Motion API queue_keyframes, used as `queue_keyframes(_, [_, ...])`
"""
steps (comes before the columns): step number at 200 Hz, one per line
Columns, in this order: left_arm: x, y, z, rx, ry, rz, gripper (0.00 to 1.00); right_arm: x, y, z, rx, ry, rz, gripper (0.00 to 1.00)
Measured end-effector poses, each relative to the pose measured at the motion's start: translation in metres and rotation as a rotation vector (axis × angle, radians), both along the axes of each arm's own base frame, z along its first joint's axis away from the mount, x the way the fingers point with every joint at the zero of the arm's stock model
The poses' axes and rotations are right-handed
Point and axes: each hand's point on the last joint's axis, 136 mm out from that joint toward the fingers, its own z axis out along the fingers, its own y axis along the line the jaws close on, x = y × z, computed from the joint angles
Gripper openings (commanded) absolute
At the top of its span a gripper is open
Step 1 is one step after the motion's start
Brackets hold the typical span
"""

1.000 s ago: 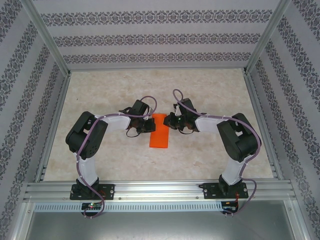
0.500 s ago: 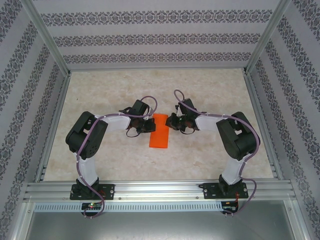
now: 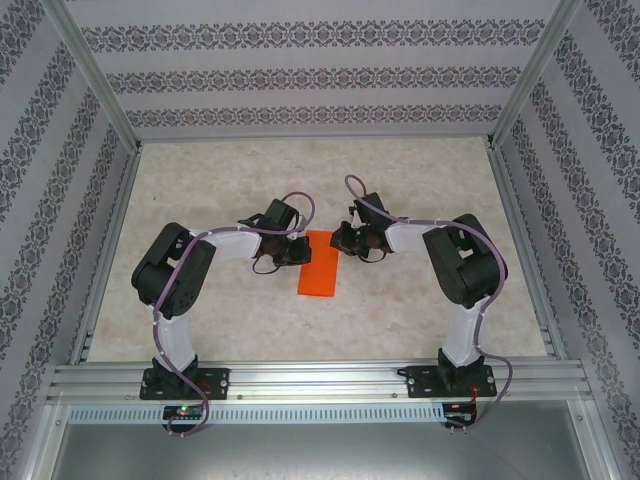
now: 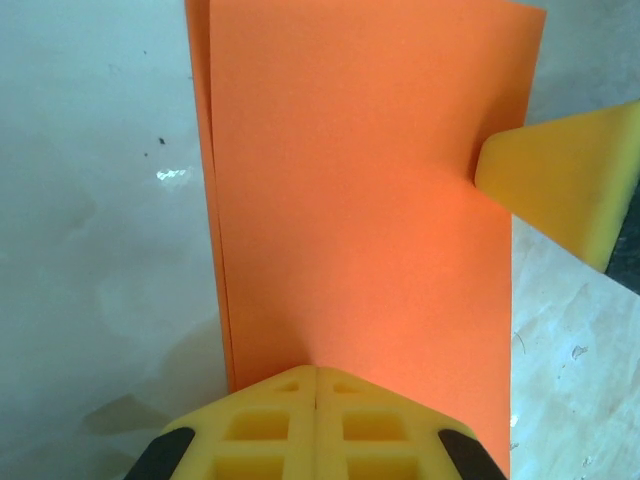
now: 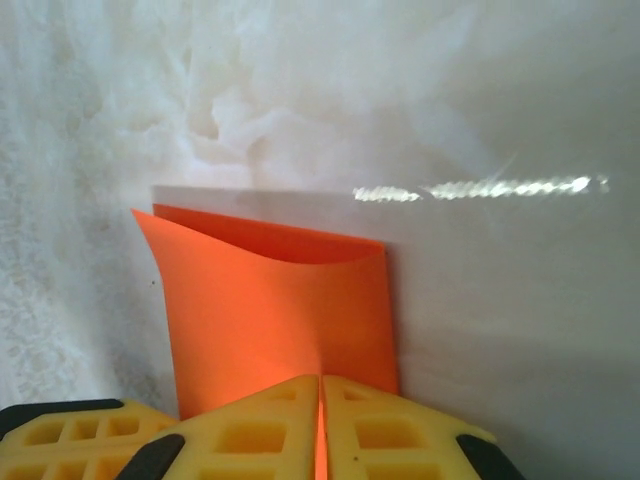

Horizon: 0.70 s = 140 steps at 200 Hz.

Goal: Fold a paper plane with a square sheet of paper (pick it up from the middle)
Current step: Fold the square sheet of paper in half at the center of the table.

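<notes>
Where the two arms meet at mid-table, the square sheet of paper lies folded double as a narrow orange strip, its two layers showing along one long edge. The left gripper sits at one long side with its yellow fingers pressed together; whether paper is caught between them I cannot tell. The right gripper pinches the opposite side near the far end, orange showing in the seam between its fingers. Pale marbled table lies all around.
</notes>
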Motion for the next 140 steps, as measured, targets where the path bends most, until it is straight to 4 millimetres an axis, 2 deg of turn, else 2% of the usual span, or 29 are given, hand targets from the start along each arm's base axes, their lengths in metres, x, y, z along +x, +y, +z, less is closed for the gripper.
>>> queue_keyframes(46, [0.000, 0.000, 0.000, 0.001, -0.002, -0.003, 0.00, 0.000, -0.001, 0.007, -0.004, 0.006, 0.000, 0.12])
queue_keyframes(91, [0.000, 0.000, 0.000, 0.001, -0.002, -0.003, 0.00, 0.023, -0.004, 0.027, 0.022, -0.039, -0.026, 0.12])
queue_keyframes(104, [0.000, 0.000, 0.000, 0.001, -0.002, -0.003, 0.00, 0.026, -0.007, 0.024, 0.021, -0.036, -0.033, 0.12])
queue_keyframes(140, [0.000, 0.000, 0.000, 0.001, -0.002, -0.004, 0.00, 0.024, -0.012, 0.000, 0.004, 0.018, -0.042, 0.12])
